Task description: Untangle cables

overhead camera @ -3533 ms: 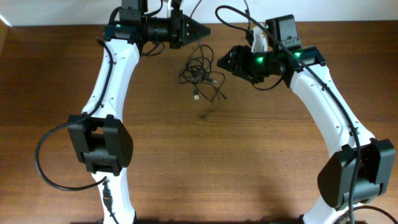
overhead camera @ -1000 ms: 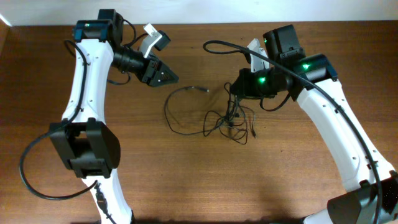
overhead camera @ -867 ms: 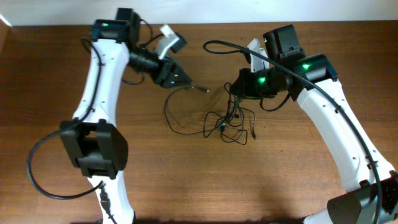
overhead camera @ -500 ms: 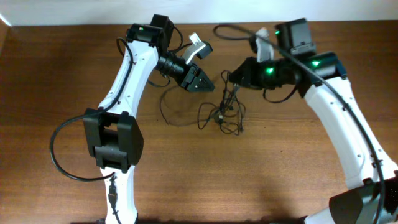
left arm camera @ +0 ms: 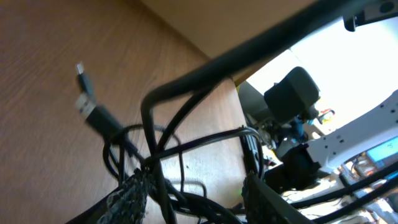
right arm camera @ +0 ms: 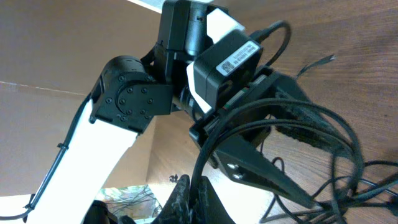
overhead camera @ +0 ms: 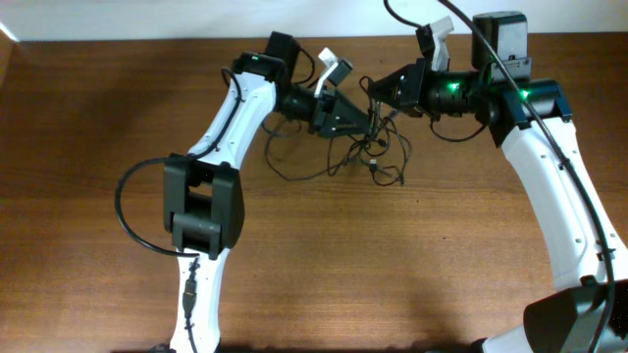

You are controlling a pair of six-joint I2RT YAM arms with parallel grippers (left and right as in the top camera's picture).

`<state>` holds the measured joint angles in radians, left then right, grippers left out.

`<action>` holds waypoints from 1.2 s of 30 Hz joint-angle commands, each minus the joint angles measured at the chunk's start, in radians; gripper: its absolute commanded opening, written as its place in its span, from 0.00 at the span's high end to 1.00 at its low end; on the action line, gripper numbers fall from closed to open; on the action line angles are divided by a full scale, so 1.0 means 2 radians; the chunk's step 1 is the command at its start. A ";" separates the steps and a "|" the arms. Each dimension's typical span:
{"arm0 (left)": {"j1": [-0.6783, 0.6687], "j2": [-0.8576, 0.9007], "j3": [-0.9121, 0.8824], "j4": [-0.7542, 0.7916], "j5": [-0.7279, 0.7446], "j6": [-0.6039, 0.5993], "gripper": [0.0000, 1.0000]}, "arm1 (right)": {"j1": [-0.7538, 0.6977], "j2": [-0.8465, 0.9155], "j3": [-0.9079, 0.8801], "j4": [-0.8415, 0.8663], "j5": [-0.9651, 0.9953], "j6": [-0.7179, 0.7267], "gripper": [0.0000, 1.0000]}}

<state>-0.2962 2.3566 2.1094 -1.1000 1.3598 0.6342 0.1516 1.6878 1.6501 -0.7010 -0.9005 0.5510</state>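
Observation:
A tangle of thin black cables (overhead camera: 378,157) hangs above the table, toward its back edge, with one loop trailing left (overhead camera: 280,167). My right gripper (overhead camera: 376,93) is shut on a strand at the tangle's top; in the right wrist view the cable (right arm camera: 214,140) rises from between the pressed fingertips (right arm camera: 200,199). My left gripper (overhead camera: 365,123) reaches in from the left, just below the right one. Its jaws (left arm camera: 196,199) stand apart, with several strands running between them. One strand touches the left finger (left arm camera: 134,196). A USB plug (left arm camera: 87,107) dangles above the wood.
The brown wooden table (overhead camera: 314,265) ends at a pale wall along the back (overhead camera: 324,20). The left arm's wrist housing (right arm camera: 221,59) sits close in front of the right gripper. The right arm's own black cable (overhead camera: 412,20) arcs above the back edge.
The left arm has swung right into the tangle and its jaws are closing. The right gripper, now shut, has pulled the cables toward the back edge.

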 commanded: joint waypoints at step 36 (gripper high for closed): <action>0.070 -0.147 0.002 -0.012 -0.332 -0.220 1.00 | -0.057 -0.003 0.008 -0.185 0.071 -0.169 0.54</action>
<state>-0.1570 2.1014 2.1075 -1.1175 0.7773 0.1871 0.0227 1.7115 1.6493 -1.0836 -0.5545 0.2996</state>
